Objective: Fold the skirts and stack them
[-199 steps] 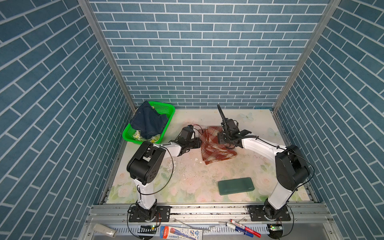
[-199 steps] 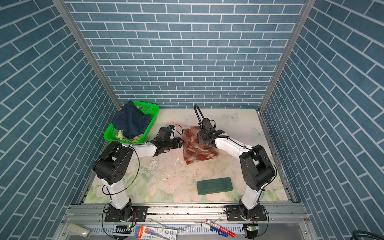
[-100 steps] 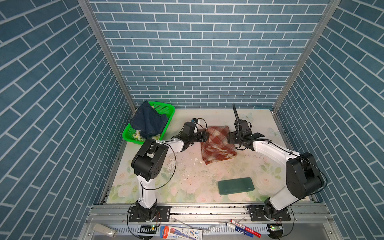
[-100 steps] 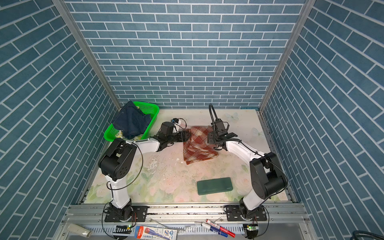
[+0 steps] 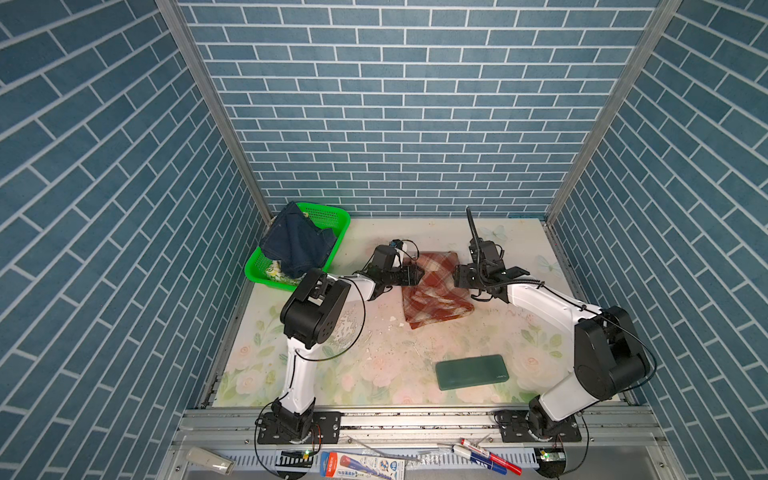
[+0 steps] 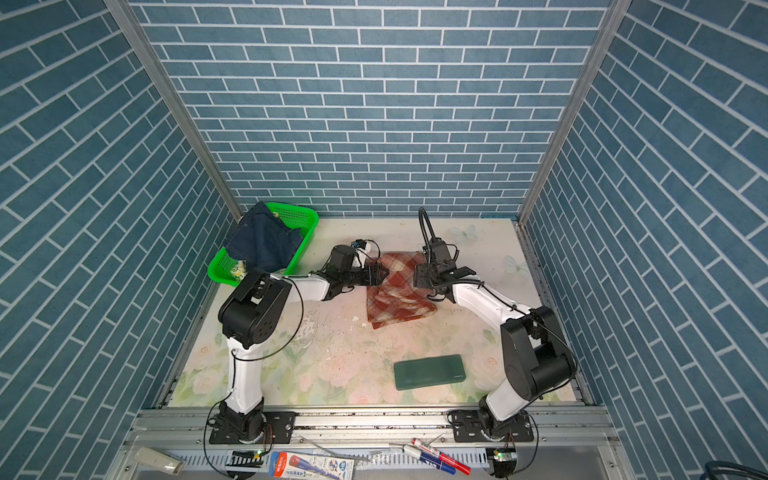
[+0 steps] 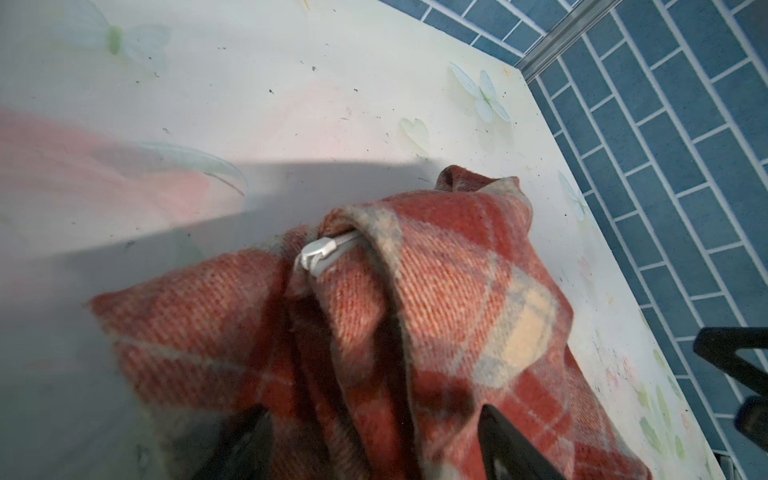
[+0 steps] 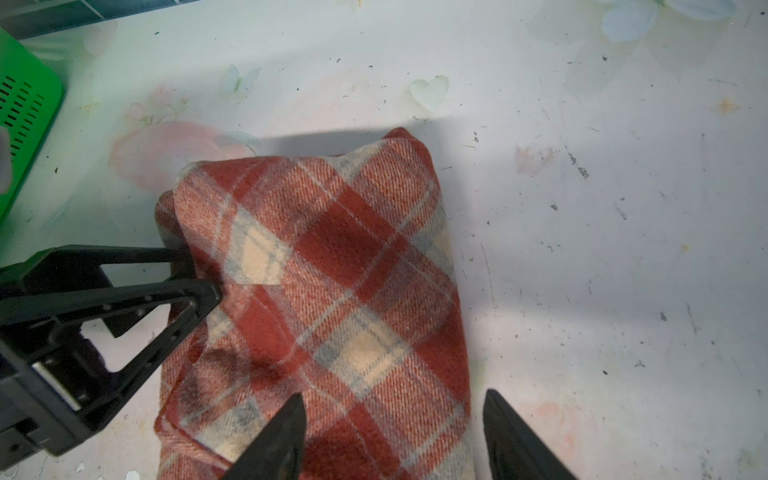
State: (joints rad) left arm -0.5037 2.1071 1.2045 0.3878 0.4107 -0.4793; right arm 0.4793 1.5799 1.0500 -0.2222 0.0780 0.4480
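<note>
On the table [image 5: 374, 345], my left end effector [image 5: 417, 275] and right end effector [image 5: 457, 277] flank the folded plaid skirt [image 5: 436, 291], both spread apart.

Folded plaid skirt [image 5: 436, 291]; crumpled denim skirt [image 5: 297, 245]

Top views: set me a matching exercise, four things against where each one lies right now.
Things:
1. plaid skirt
2. denim skirt
3. lemon-print skirt
4. dark green slab

Places:
A. in the green basket, mostly hidden under other cloth
B. flat on the table, near its front edge
C. draped over the basket's top
D. folded, mid-table

Pairs: 1-D, 2-C, 3-A, 4-B.
</note>
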